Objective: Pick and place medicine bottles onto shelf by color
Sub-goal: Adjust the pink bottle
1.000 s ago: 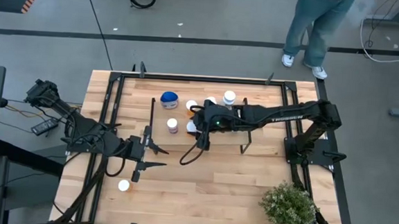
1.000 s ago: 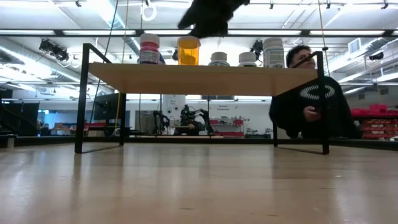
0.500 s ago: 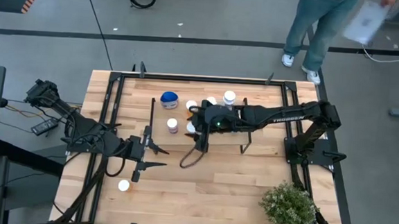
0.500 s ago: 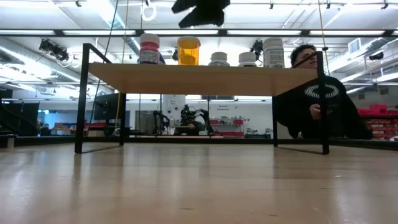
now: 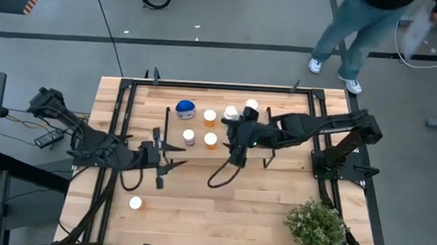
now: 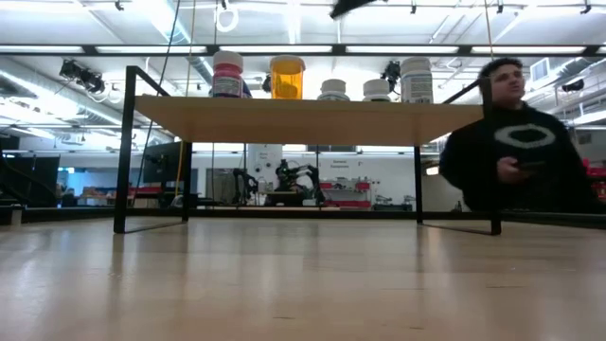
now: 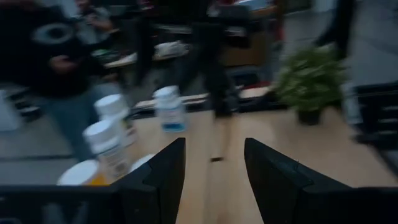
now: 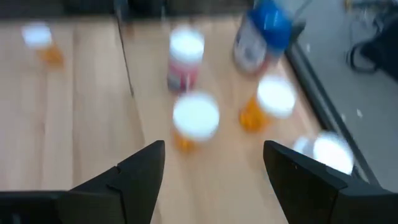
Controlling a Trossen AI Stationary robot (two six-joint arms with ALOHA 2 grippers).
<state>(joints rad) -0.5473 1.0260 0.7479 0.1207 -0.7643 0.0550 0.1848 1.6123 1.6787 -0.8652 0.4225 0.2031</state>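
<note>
The light-wood shelf (image 5: 247, 158) with black end frames stands mid-table. On it stand a blue bottle (image 5: 185, 109), two orange bottles (image 5: 210, 117) (image 5: 210, 140), a purplish bottle (image 5: 189, 137) and three white bottles (image 5: 231, 112) (image 5: 251, 105). The low view shows the purplish bottle (image 6: 227, 74) and an orange one (image 6: 287, 78) on the shelf top. Another orange bottle (image 5: 135, 203) stands on the table near the left front. My right gripper (image 5: 231, 131) is open and empty above the shelf. My left gripper (image 5: 167, 161) is open and empty by the shelf's left end.
A bushy green plant (image 5: 317, 229) stands at the table's near right corner. A person (image 5: 361, 29) walks on the floor beyond the far edge and shows behind the shelf in the low view (image 6: 516, 142). Bare tabletop (image 5: 229, 203) lies in front of the shelf.
My right gripper has risen from just above the orange bottle on the shelf's left part and drawn back toward the table's right edge; the bottle stays standing on the shelf. My left gripper has turned about its wrist near the shelf's left end. The person has walked on.
</note>
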